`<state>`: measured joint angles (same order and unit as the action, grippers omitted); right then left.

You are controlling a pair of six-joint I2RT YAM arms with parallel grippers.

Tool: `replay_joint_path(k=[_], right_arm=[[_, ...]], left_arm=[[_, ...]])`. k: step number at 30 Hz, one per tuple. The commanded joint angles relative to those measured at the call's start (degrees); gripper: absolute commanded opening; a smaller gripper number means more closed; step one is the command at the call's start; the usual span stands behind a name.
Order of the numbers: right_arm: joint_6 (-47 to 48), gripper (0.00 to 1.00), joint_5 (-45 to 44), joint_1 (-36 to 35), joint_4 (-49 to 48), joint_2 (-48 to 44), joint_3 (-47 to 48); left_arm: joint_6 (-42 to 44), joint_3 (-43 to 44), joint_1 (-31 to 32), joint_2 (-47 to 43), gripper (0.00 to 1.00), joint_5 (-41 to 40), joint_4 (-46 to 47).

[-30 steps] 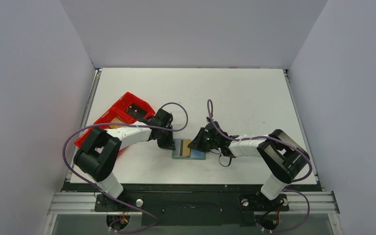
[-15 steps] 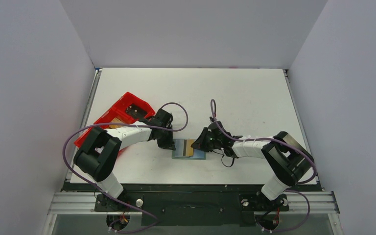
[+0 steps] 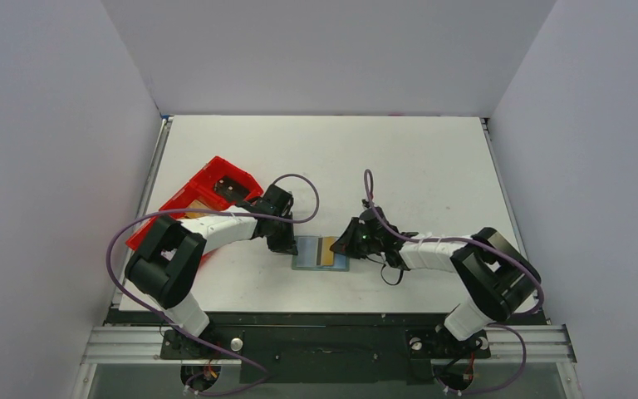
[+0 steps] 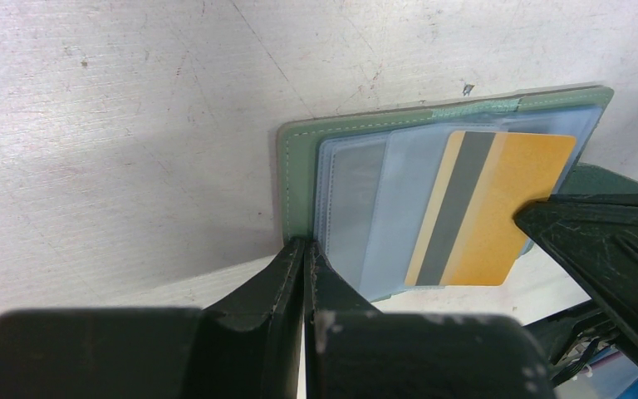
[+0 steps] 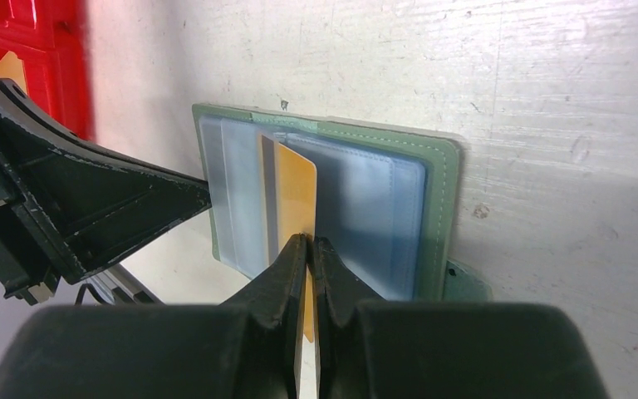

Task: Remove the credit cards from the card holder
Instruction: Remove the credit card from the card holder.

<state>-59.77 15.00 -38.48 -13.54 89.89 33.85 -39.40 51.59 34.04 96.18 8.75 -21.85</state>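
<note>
at left of the top view, red tray (image 3: 208, 193) on the white table (image 3: 432, 158). right of it, left gripper (image 3: 287, 246) closed tight, tips pressing the left edge of the open card holder (image 3: 306, 253) at lower centre. gold card (image 3: 329, 251) partly out of its sleeve, pinched by right gripper (image 3: 342, 246).

Grey-green card holder (image 4: 295, 179), orange card (image 4: 507, 199) (grey stripe)
</note>
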Motion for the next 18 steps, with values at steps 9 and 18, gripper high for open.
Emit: replay_joint_path(k=[9,18], right_arm=[[2.05,0.00,-1.43,1.38,1.76,-4.61,-1.99],[2.73,0.00,-1.21,2.59,3.29,-6.84,-2.85]], left_arm=[[-0.42,-2.91,2.17,6.29,0.00,-1.44,3.89],[-0.71,-2.36,2.17,5.83,0.00,-1.45,3.67]])
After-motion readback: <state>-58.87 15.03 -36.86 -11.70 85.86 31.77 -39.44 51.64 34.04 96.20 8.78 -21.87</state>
